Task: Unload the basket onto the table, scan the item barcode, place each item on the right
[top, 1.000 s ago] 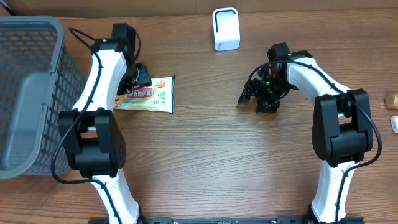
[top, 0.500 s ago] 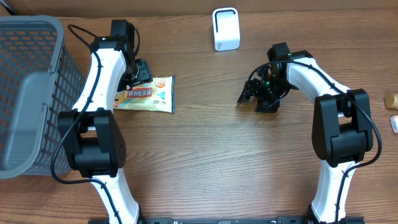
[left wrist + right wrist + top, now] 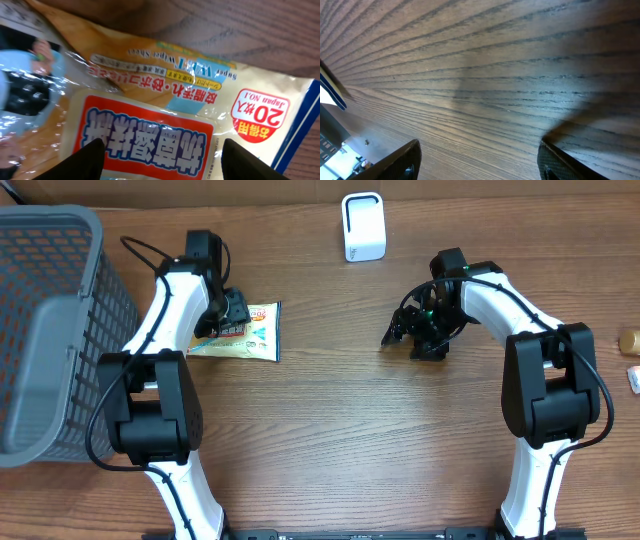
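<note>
The item, a flat yellow pack of wet wipes (image 3: pixel 250 332) with a red label, lies face up on the wooden table left of centre. It fills the left wrist view (image 3: pixel 165 100), printed side toward the camera. I cannot find a barcode on it in any view. My left gripper (image 3: pixel 230 310) hovers open over the pack's left end, both fingertips (image 3: pixel 87 162) spread above the red label. My right gripper (image 3: pixel 408 332) is open low over bare wood (image 3: pixel 485 100), well right of the pack. A white scanner (image 3: pixel 362 226) stands at the back centre.
A tall grey mesh basket (image 3: pixel 50 330) takes up the left side. At the right edge lie a small brown object (image 3: pixel 629 340) and a white one (image 3: pixel 634 378). A cardboard wall runs along the back.
My left gripper has shifted a little to the right, further over the pack's left end. The pack and the right arm have not moved.
</note>
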